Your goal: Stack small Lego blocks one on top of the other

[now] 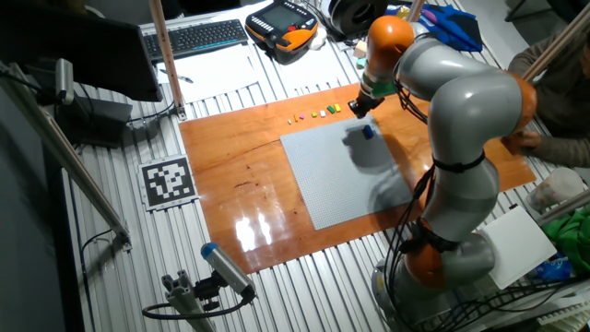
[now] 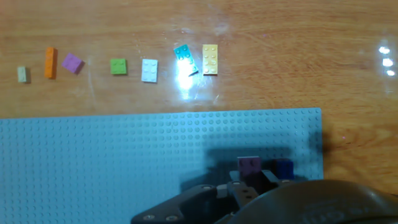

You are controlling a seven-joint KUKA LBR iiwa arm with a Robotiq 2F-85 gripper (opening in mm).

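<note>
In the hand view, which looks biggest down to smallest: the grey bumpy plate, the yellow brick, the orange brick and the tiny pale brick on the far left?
1. Large flat grey studded baseplate
2. Yellow Lego brick
3. Narrow orange Lego brick
4. Tiny pale Lego brick

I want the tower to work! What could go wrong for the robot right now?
1. The purple block at the gripper sits beside a dark blue block near the grey baseplate's edge; a nudge might knock one off.
2. The teal block lies tilted, almost touching the yellow block, so grabbing one may shift the other.
3. Glare hides part of the teal block.
</note>
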